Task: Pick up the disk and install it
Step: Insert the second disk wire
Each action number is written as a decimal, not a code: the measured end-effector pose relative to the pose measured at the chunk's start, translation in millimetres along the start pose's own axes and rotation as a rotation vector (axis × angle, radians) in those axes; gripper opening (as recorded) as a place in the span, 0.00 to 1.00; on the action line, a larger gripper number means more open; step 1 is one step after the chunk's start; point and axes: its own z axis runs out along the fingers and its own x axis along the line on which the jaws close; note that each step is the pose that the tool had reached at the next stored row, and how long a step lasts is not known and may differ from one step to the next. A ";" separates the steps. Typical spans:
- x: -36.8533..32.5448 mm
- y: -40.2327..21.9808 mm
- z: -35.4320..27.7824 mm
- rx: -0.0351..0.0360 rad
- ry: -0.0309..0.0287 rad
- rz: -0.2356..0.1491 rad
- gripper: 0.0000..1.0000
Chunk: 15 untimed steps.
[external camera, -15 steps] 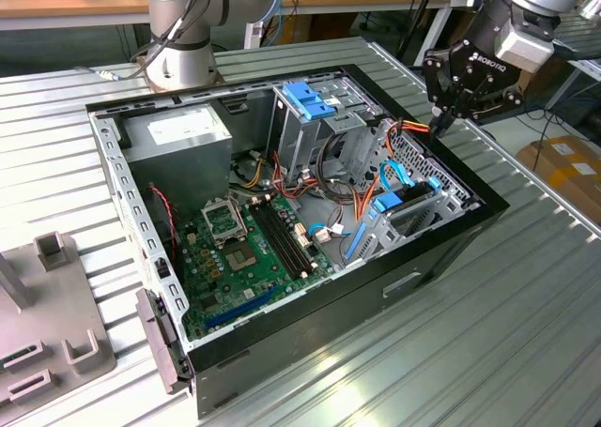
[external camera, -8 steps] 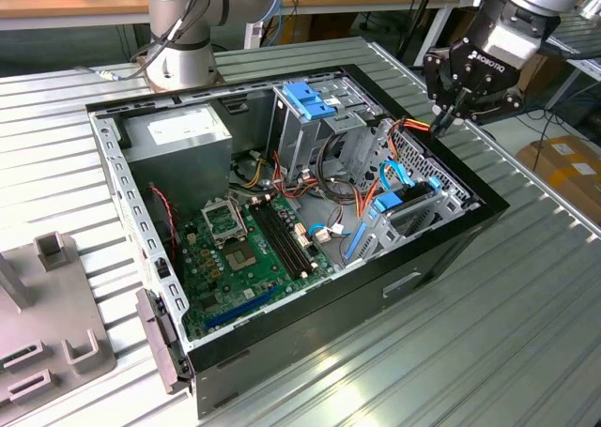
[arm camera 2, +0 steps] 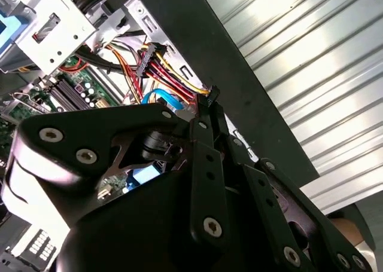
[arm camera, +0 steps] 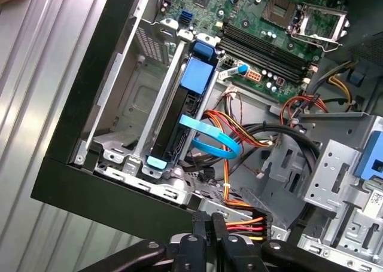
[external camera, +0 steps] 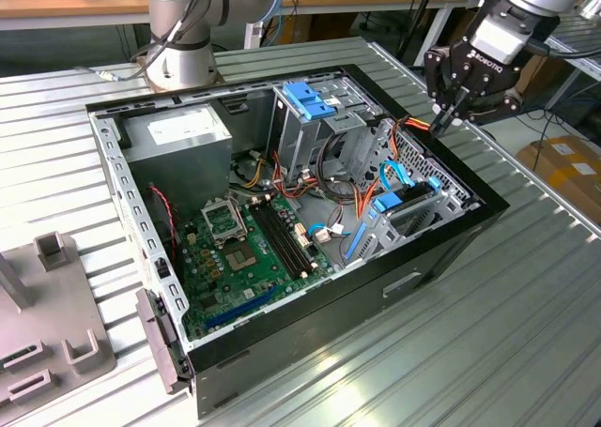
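The disk (arm camera: 175, 125) stands on edge in a metal bay at the corner of the open computer case (external camera: 441, 244). Its dark side and light-blue rails show, and a blue data cable (arm camera: 209, 137) loops beside it. In the exterior view the disk (external camera: 410, 211) sits at the case's right end between blue rails. My gripper (external camera: 445, 119) hovers above the case's far right edge, apart from the disk, with its black fingers (arm camera: 201, 243) nearly shut on some coloured wires. In the second wrist view the gripper (arm camera 2: 208, 95) holds a bundle of red and yellow wires.
Inside the case lie a green motherboard (external camera: 244, 244), a grey power-supply box (external camera: 178, 136) and a drive cage with a blue bracket (external camera: 305, 99) on top. Red, yellow and orange cables (arm camera: 242, 224) run up to the fingertips. A grey fixture (external camera: 47, 324) stands on the ribbed table at the exterior view's left.
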 end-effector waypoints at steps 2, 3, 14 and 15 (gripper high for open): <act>-0.6 1.4 0.2 0.0009 0.0006 0.017 0.16; -0.9 2.4 0.3 0.0013 0.0010 0.027 0.16; -2.8 7.0 0.7 0.0038 0.0030 0.074 0.16; -3.1 7.7 0.7 0.0038 0.0029 0.076 0.16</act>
